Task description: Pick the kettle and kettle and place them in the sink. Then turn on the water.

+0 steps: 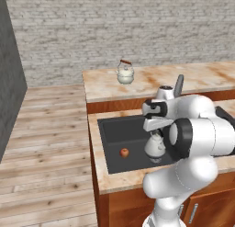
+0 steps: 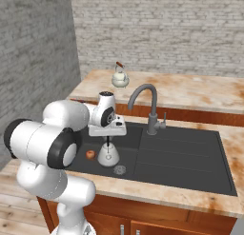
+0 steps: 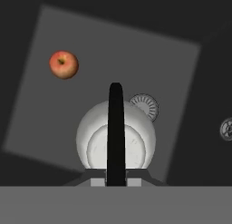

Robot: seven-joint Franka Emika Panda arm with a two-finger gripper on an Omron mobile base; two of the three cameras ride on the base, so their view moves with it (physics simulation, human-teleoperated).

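— Where does the job stand?

— Half done at best. The gripper (image 2: 108, 140), at centre left of the right base view, is clenched on the black arched handle of the black-handled kettle (image 2: 108, 155), which hangs inside the left basin of the sink (image 2: 190, 155). Whether its base already touches the basin floor I cannot tell. It has not been let go.

— And the other one?

— The reddish-handled kettle (image 1: 125, 73) stands on the far counter (image 1: 202, 79), upper centre of the left base view, well apart from the arm. It has yet to be fetched, and no water runs from the tap (image 2: 145, 105).

— How does the held kettle sit against the tool?

— Directly below the fingers: in the hand view the handle (image 3: 116, 132) runs up the middle of the frame from between the tips, the white body beneath it (an apple (image 3: 64, 64) lies at upper left, the drain (image 3: 144, 107) just beside the kettle).
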